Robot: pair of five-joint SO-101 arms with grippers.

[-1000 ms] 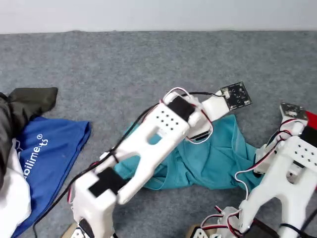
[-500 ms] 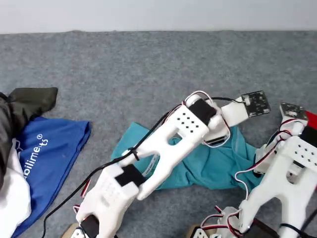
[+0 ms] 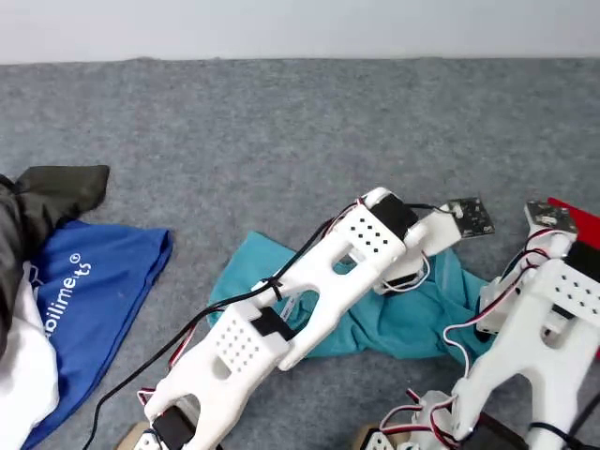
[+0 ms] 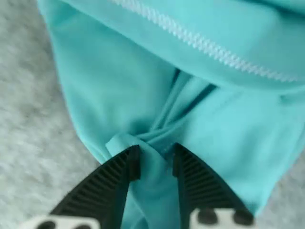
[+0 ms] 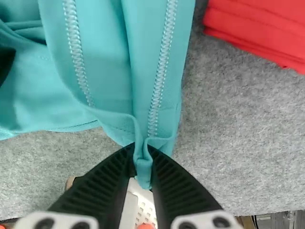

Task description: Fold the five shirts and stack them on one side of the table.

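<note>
A teal shirt (image 3: pixel 394 314) lies crumpled on the grey table, right of centre. My left arm stretches across it, and my left gripper (image 4: pixel 153 160) is part open around a bunched fold of the teal shirt (image 4: pixel 190 95). Near the table's right front, my right gripper (image 5: pixel 140 160) is shut on a hemmed edge of the teal shirt (image 5: pixel 109 62). A folded red shirt (image 3: pixel 581 225) lies at the far right edge, seen too as red cloth (image 5: pixel 257 24) beside the teal one. A blue shirt (image 3: pixel 89 281) lies at the left.
A dark olive shirt (image 3: pixel 56 187) and a white shirt (image 3: pixel 19 375) lie heaped at the left edge with the blue one. The grey table (image 3: pixel 281 131) stretches bare toward the back wall. Cables run along both arms.
My left arm has moved lower over the teal shirt. The right arm has barely moved.
</note>
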